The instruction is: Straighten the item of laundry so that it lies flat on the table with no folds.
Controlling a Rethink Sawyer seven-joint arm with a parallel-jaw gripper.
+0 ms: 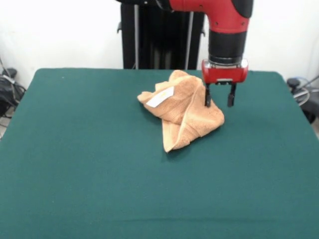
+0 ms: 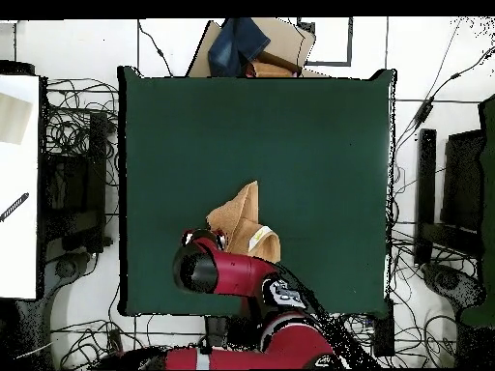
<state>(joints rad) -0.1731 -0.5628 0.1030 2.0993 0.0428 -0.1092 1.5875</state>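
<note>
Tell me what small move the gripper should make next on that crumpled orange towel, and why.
Probably lower and close on the right edge of the crumpled orange-tan terry towel. The red gripper hangs open there, one finger against the fabric, and the towel lies bunched in folds on the dark green table.

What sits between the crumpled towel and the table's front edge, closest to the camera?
Nothing. In the front view, only bare green table stretches from the towel to that edge.

Bright even light, soft shadow under towel (image 1: pixel 182 112), no glare.
</note>
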